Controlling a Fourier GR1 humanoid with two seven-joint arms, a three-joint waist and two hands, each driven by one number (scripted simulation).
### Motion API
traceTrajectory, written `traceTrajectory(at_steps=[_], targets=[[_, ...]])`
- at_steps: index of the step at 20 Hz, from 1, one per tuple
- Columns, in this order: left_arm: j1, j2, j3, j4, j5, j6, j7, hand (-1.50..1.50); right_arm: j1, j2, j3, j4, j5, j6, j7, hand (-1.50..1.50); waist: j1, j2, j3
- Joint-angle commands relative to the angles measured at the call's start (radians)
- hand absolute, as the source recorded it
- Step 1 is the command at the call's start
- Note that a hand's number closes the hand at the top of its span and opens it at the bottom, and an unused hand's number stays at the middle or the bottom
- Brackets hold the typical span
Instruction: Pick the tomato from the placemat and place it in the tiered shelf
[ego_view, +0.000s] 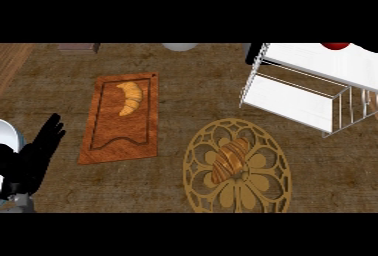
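Note:
The red tomato (336, 45) shows only in part at the view's upper edge, resting on the top tier of the white wire tiered shelf (295, 100) at the upper right. The round golden cut-out placemat (203, 150) lies at lower centre and carries a striped brown pastry (229, 160). My left hand (37, 152) rests open at the left edge, fingers pointing up, far from the tomato and the shelf. My right hand shows only in part at the upper right edge, beside the tomato.
A brown wooden cutting board (111, 145) with a croissant (131, 97) lies left of centre. A white round object (179, 46) and a brownish box (78, 48) sit along the far edge. A dark object (253, 53) stands behind the shelf's left corner.

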Motion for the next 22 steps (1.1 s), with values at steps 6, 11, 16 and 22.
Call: traceTrajectory(at_steps=[6, 11, 16, 22], targets=[[0.001, 0.005, 0.02, -0.03, 0.0, -0.004, 0.013, 0.0, -0.021, 0.017, -0.063, 0.065, -0.111, -0.113, -0.078, -1.5, 0.001, -0.001, 0.0], [-0.024, 0.022, 0.048, 0.066, 0.018, -0.037, -0.036, 0.0, -0.015, 0.061, -0.154, -0.009, -0.254, -0.079, -0.025, -1.5, -0.012, -0.002, 0.0], [0.035, 0.013, 0.025, -0.011, 0.001, -0.035, -0.004, 0.0, -0.026, -0.014, -0.276, -0.112, -0.407, 0.01, 0.039, -1.5, -0.017, -0.007, 0.0], [-0.011, 0.015, 0.049, 0.01, 0.01, -0.016, 0.024, 0.0, 0.022, -0.055, -0.382, -0.315, -0.555, 0.057, 0.127, -1.5, -0.025, -0.009, 0.0]])
